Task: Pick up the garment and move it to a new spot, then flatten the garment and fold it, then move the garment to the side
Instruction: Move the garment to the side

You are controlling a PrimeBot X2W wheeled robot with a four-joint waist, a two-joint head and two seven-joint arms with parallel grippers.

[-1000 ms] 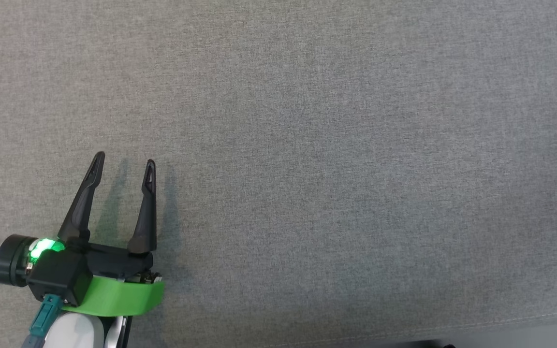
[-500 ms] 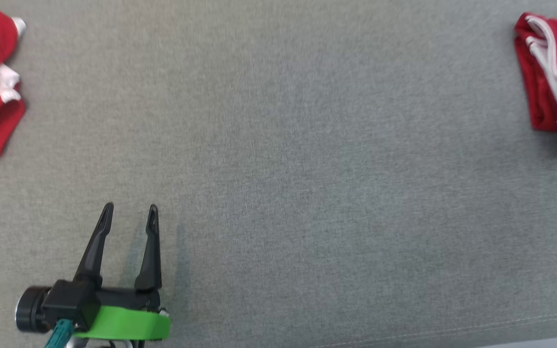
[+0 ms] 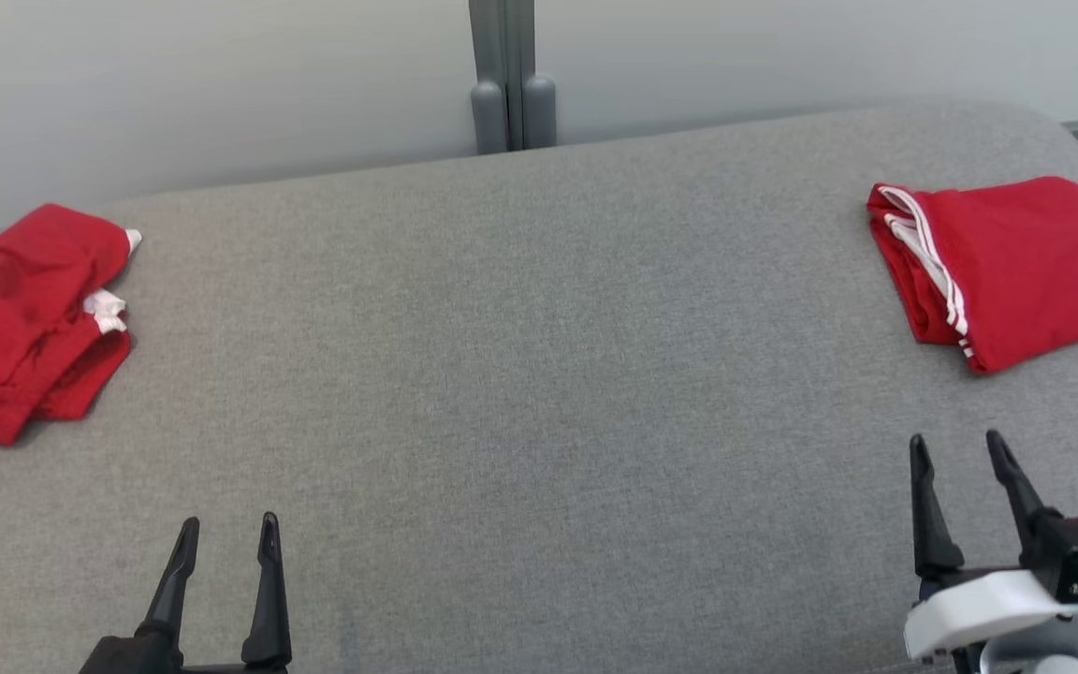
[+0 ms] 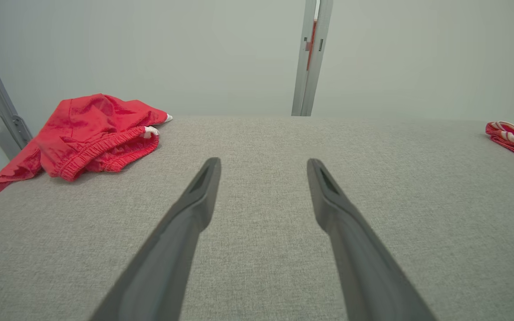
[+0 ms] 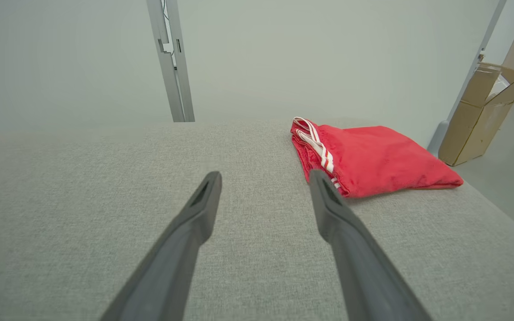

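Note:
A crumpled red garment [image 3: 24, 318] with bits of white lies at the far left of the grey cushioned surface [image 3: 520, 374], also in the left wrist view [image 4: 92, 133]. A folded red garment [image 3: 1016, 262] with white side stripes rests at the far right, seen too from the right wrist [image 5: 373, 158]. My left gripper [image 3: 228, 524] is open over bare cushion at the near left, empty [image 4: 262, 164]. My right gripper [image 3: 956, 440] is open and empty at the near right [image 5: 264, 175], a short way in front of the folded garment.
A pale wall runs behind the surface, with a grey post [image 3: 506, 75] at its middle. A cardboard box [image 5: 480, 116] stands on the floor beyond the right end. The cushion's right end has a rounded far corner.
The head camera has tilted up, so both garments, the wall and my right gripper have come into the picture. My left gripper stays open.

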